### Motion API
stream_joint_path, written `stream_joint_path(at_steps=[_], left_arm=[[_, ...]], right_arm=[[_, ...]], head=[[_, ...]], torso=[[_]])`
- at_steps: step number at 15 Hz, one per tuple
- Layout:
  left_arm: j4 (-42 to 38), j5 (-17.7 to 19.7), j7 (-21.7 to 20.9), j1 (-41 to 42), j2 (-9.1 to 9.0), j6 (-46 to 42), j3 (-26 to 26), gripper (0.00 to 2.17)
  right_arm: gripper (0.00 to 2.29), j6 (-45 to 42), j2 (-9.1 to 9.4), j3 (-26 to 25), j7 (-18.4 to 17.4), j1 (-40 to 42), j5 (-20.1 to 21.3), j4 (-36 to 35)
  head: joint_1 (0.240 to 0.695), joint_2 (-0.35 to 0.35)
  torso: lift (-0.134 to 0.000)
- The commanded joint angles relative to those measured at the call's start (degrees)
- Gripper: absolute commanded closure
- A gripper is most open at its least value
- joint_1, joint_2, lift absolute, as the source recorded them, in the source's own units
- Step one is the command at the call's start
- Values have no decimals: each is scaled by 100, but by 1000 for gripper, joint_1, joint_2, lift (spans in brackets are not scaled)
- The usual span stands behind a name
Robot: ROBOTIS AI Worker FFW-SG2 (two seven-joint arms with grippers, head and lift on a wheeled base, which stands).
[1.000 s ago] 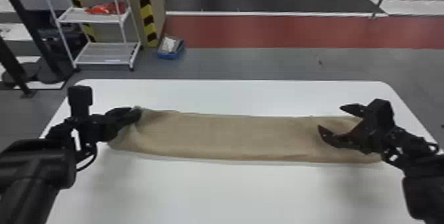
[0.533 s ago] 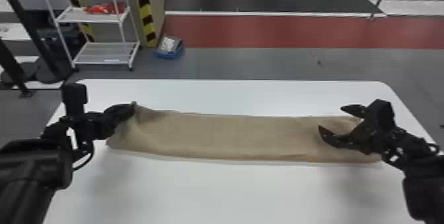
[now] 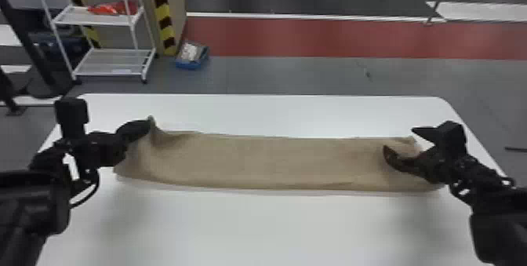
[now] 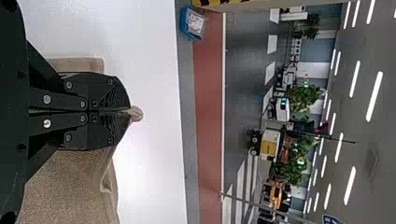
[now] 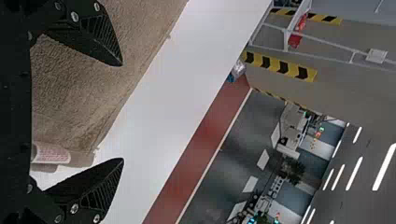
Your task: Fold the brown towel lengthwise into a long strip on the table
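Straightening the strip appeared in hand. Left gripper [image 4: 128,111] pinched towel [image 3: 255,161] tightly; right gripper [image 5: 122,112] stood spread wide, empty. Next move required laying the held end flat.

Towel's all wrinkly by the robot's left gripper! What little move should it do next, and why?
Probably the left gripper should gently lay down the towel corner it pinches. The cloth there is creased and looks lifted, while the middle already lies in a long, fairly flat strip.

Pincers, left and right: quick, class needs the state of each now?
Left pincer: closed, holding the brown towel.
Right pincer: open, holding nothing.
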Motion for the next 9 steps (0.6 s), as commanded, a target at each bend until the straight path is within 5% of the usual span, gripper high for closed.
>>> stream_joint_path(at_steps=[1,9], left_arm=[[-2,1,-15,-3,-1,0,-39,1332],[7,-35,11,-38,-9,-35,-232,1332]], right_arm=[[194,67,-50,-89,-178,-150,5,332],[343,190,-102,-133,-72,-615,-206,974]], head=[[695,-76],[695,-121]], torso=[[-117],[-117]])
